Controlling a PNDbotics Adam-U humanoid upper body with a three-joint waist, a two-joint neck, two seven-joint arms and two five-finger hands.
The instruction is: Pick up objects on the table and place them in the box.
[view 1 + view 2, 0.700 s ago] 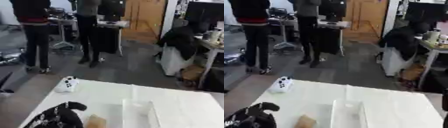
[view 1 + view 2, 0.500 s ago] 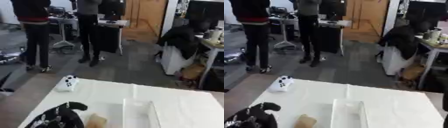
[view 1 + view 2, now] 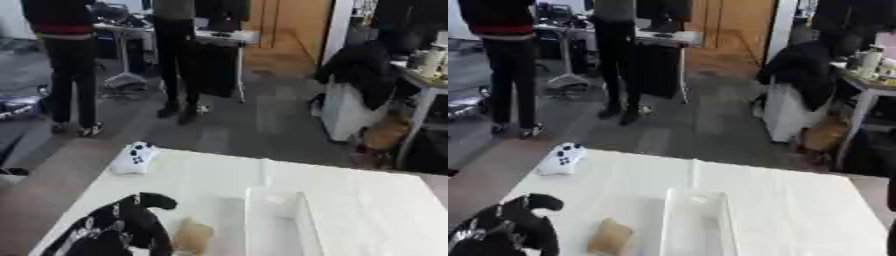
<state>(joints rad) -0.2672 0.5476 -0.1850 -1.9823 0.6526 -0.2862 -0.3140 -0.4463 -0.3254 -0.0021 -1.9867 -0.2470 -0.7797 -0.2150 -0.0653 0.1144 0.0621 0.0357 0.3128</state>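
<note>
My left hand (image 3: 122, 225) shows black at the lower left of the white table (image 3: 367, 200), fingers relaxed and slightly bent, holding nothing. A small brown object (image 3: 610, 236) lies just to its right, apart from the hand. Right of that stands a clear rectangular box (image 3: 697, 222), long side pointing away from me. A white game controller (image 3: 134, 158) lies near the table's far left corner. At the lower right edge of the right eye view a dark sliver (image 3: 891, 220) shows, perhaps my right hand.
Beyond the table's far edge lies open floor, with two people standing at a desk (image 3: 219, 37) in the back. A dark coat over a chair (image 3: 363, 75) and a second desk (image 3: 429, 70) stand at the right.
The whole picture has shifted slightly, so the camera has moved. My left hand, the brown object, the box and the controller keep their places relative to each other.
</note>
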